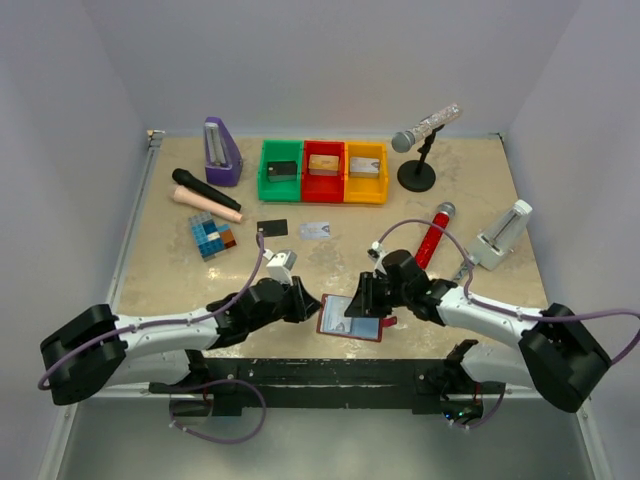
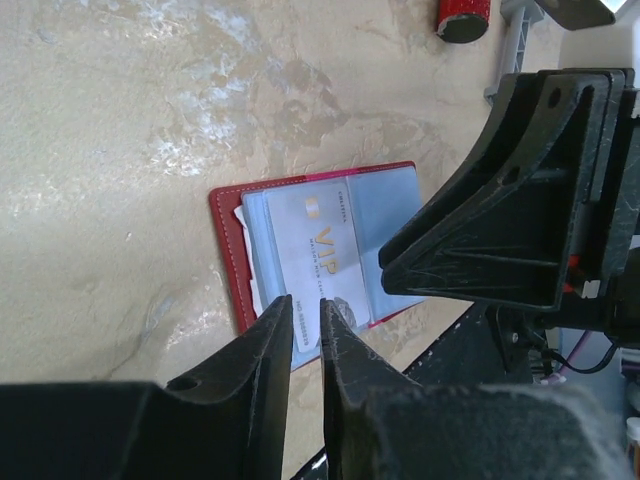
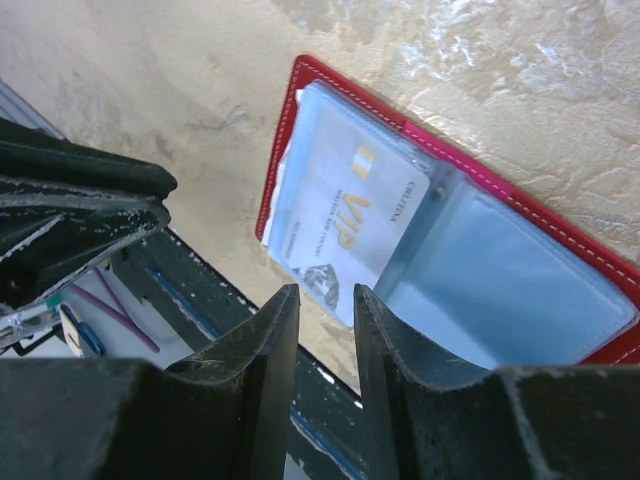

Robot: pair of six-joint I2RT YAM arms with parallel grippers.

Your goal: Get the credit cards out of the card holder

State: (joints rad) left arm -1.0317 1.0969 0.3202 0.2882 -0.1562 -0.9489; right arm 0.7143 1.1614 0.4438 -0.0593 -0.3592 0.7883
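The dark-red card holder (image 1: 326, 316) lies open at the table's near edge, its pale bluish pockets facing up. A silvery-grey "VIP" credit card (image 2: 320, 250) sits in the left pocket and sticks out a little toward the near edge; it also shows in the right wrist view (image 3: 345, 215). My left gripper (image 1: 308, 305) is at the holder's left side, its jaws a narrow gap apart over the card's end (image 2: 305, 300). My right gripper (image 1: 362, 300) hovers over the holder, jaws slightly apart and empty (image 3: 325, 290). A black card (image 1: 272, 226) and a silvery card (image 1: 315, 230) lie on the table behind.
Green (image 1: 281, 170), red (image 1: 322, 168) and yellow (image 1: 366, 170) bins hold cards at the back. A purple metronome (image 1: 222, 150), black microphone (image 1: 205, 190), coloured block (image 1: 212, 237), red microphone (image 1: 432, 235), microphone stand (image 1: 418, 165) and white device (image 1: 503, 235) stand around.
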